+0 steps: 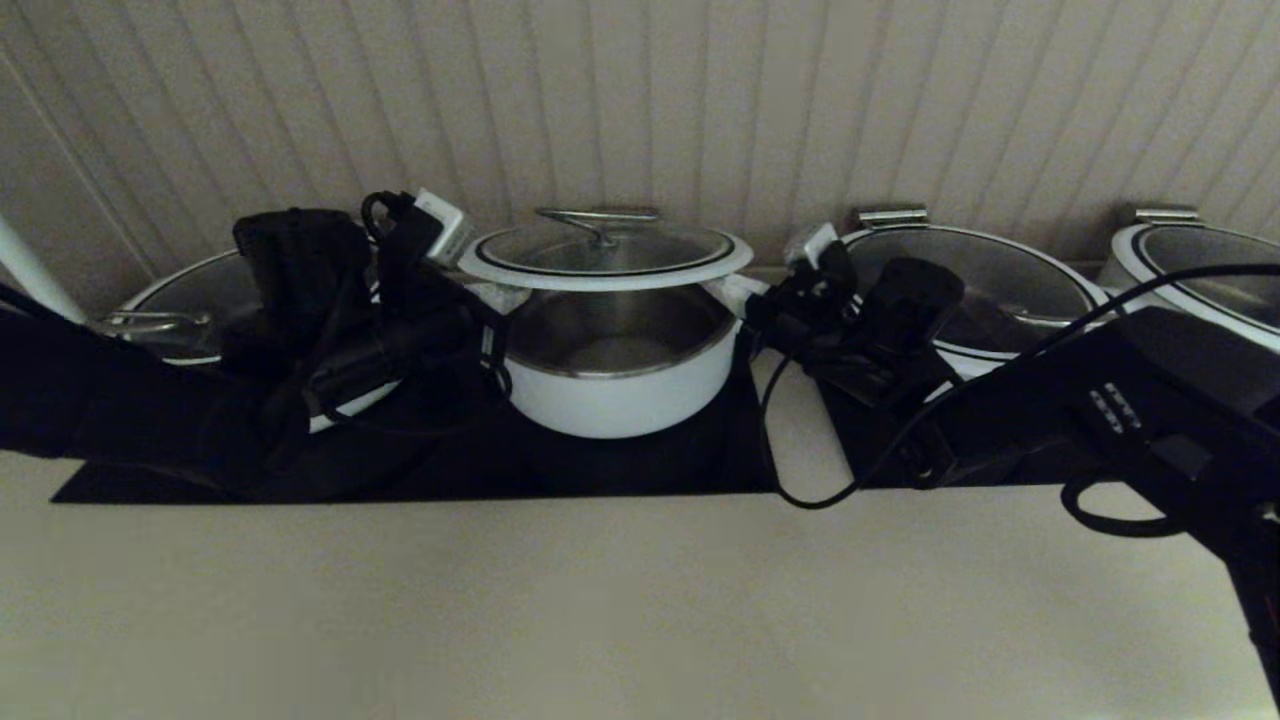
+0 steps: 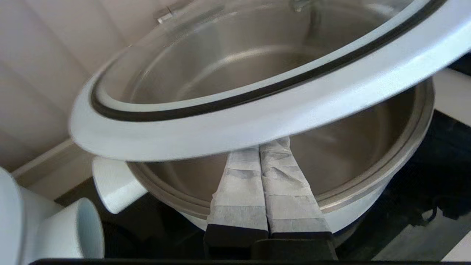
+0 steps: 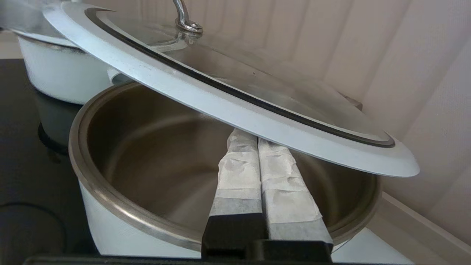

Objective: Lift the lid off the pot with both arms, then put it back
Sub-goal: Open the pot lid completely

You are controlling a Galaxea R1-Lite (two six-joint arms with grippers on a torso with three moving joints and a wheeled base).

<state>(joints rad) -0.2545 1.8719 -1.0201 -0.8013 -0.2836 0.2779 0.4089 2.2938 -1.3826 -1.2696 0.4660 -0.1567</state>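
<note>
The lid [image 1: 605,255] floats level a little above the pot [image 1: 620,390], whose steel inside shows in the gap. My left gripper [image 1: 480,298] is shut, its fingers pressed together and reaching under the lid's white rim from the left side. In the left wrist view the gripper [image 2: 259,147] has its tips beneath the lid [image 2: 257,117], over the pot's rim [image 2: 368,191]. My right gripper [image 1: 748,295] is shut too and props the rim from the right. In the right wrist view the gripper [image 3: 248,136] sits under the lid [image 3: 235,106], above the pot [image 3: 110,191].
Wider lidded white pots stand on the left [image 1: 190,310], on the right [image 1: 980,270] and at the far right [image 1: 1200,270]. All stand on a black cooktop [image 1: 650,465] against a panelled wall. A beige counter [image 1: 600,600] runs along the front. A cable [image 1: 800,490] loops from the right arm.
</note>
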